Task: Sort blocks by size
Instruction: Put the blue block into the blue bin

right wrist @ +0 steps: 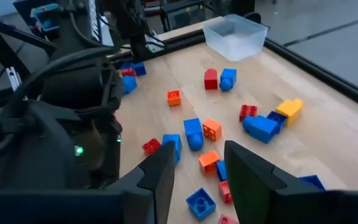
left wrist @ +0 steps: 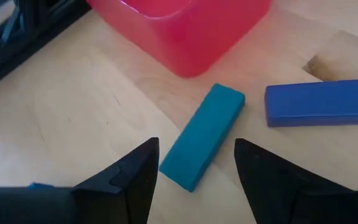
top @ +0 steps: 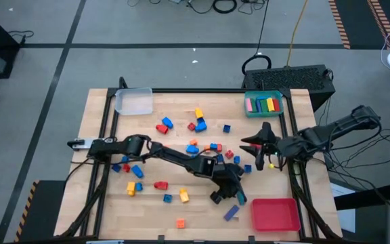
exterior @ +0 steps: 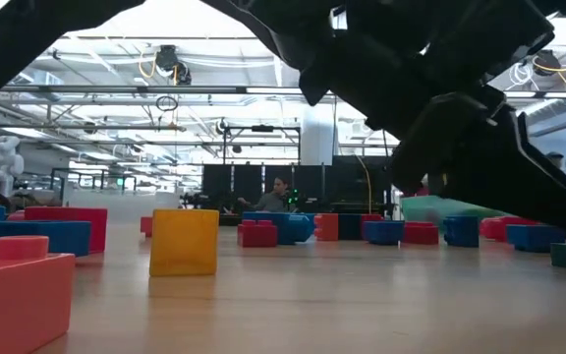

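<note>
Left wrist view has my left gripper open astride a teal bar, lying at 6 o'clock of the red tray; next I descend and close. Right gripper, open and empty, waits at 3 o'clock, other blocks scattered across the surface

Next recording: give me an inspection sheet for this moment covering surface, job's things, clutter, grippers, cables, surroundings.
Surface: wooden table, bare between pieces.
Job's things: blocks scattered mid-table; teal bar and blue bar lying flat beside the red tray; teal tray holds sorted bars; clear tray looks empty.
Clutter: nothing seen.
Grippers: left gripper open, straddling the teal bar's end; right gripper open above the blocks, holding nothing.
Cables: yellow cable on the floor behind the table.
Surroundings: a person far behind.
</note>
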`<state>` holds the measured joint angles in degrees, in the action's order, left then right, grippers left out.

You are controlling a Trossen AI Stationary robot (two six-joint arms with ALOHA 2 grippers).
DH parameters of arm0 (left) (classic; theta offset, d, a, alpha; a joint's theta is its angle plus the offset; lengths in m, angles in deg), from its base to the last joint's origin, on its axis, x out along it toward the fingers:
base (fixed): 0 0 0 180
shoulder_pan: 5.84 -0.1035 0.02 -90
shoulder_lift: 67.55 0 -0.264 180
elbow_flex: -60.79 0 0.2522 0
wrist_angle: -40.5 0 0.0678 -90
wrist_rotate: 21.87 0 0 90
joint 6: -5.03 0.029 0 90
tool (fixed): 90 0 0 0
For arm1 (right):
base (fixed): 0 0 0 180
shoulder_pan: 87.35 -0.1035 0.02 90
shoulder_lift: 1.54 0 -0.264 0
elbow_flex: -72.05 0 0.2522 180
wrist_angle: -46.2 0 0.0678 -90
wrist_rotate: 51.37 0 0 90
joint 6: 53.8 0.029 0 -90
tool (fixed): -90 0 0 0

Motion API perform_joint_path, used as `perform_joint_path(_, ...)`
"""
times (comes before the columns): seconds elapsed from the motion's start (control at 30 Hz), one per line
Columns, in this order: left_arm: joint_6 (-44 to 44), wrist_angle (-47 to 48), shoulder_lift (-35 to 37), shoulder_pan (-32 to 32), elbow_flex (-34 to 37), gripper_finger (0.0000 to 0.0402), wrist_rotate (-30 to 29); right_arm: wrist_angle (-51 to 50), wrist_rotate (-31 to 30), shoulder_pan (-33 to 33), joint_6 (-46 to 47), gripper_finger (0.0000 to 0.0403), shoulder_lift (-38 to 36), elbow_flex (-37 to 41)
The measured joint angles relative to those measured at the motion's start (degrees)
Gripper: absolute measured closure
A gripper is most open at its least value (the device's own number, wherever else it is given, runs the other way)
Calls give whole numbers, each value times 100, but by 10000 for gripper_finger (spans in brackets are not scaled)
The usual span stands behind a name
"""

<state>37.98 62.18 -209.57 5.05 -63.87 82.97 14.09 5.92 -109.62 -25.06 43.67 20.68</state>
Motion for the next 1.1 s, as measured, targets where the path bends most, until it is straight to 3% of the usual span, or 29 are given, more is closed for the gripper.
perform_joint_path(0.2, 355, -158, -250, -117, -4, 189, 200, 14, -4, 2, -246, 280, -110, 0)
perform_joint_path(1.1, 348, -457, -264, -361, -217, 189, 858, 72, -33, 57, -265, 280, -156, 0)
